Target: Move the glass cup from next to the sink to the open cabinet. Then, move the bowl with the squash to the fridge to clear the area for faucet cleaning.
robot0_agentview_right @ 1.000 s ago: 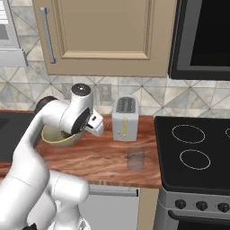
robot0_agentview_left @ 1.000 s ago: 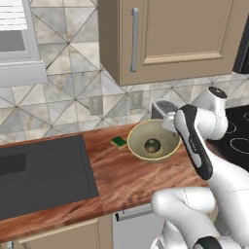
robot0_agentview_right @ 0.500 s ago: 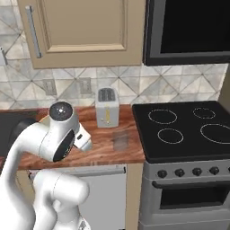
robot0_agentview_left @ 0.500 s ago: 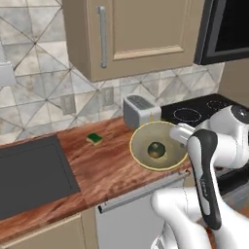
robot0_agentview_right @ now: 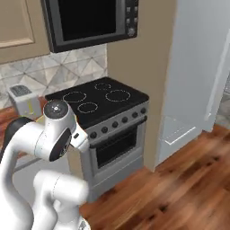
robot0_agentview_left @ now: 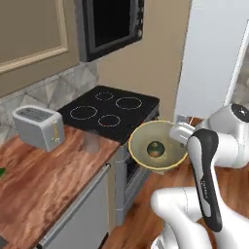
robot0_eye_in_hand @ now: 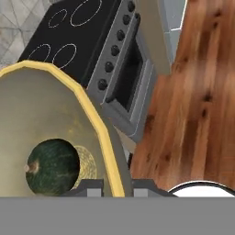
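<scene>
Bowl [robot0_agentview_left: 158, 146] with squash [robot0_agentview_left: 155, 149] held in the air beside the stove [robot0_agentview_left: 109, 108].

Gripper [robot0_eye_in_hand: 117, 186] is clamped on the bowl's yellow rim, one finger [robot0_eye_in_hand: 89, 187] inside and one outside. The bowl hangs level in front of the stove's oven door, clear of the counter [robot0_agentview_left: 44, 182], above the wooden floor [robot0_eye_in_hand: 193, 96]. The dark green squash sits at the bottom of the bowl. A glass cup [robot0_agentview_left: 91, 141] stands on the counter edge next to the stove, near the toaster [robot0_agentview_left: 39, 127]. The pale fridge [robot0_agentview_right: 197, 67] stands to the right of the stove.

2 rear base views sharing stove [robot0_agentview_left: 109, 113]
</scene>
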### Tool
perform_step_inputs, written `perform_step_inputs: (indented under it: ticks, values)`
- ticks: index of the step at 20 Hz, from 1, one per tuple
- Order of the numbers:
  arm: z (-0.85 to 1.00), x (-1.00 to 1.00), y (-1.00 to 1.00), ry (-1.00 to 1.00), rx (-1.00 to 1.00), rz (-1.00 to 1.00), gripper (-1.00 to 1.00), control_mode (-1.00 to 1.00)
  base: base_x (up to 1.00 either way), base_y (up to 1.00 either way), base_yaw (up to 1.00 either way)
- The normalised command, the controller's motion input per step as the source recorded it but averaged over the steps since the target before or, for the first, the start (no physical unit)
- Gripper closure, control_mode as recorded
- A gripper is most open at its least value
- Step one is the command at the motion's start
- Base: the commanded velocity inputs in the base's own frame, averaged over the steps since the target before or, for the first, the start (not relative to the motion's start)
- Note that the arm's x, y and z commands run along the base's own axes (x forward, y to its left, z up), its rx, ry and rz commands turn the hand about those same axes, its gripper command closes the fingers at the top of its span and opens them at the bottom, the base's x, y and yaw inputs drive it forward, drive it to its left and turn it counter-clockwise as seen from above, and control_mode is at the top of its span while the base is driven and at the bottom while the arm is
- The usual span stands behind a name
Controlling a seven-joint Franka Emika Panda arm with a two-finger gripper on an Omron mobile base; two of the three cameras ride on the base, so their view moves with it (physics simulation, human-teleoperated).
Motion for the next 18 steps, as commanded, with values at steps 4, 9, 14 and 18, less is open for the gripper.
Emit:
perform_step_inputs:
  ticks: [4,9,14,18]
  values:
    - [0.0,0.0,0.0,0.0,0.0,0.0,1.0,1.0,-0.12,-0.41,-0.94]
    - [0.0,0.0,0.0,0.0,0.0,0.0,1.0,1.0,0.0,-0.93,-0.83]
    - [0.0,0.0,0.0,0.0,0.0,0.0,1.0,1.0,0.49,-0.95,-0.59]
    - [0.0,0.0,0.0,0.0,0.0,0.0,1.0,1.0,1.0,-0.33,-0.04]
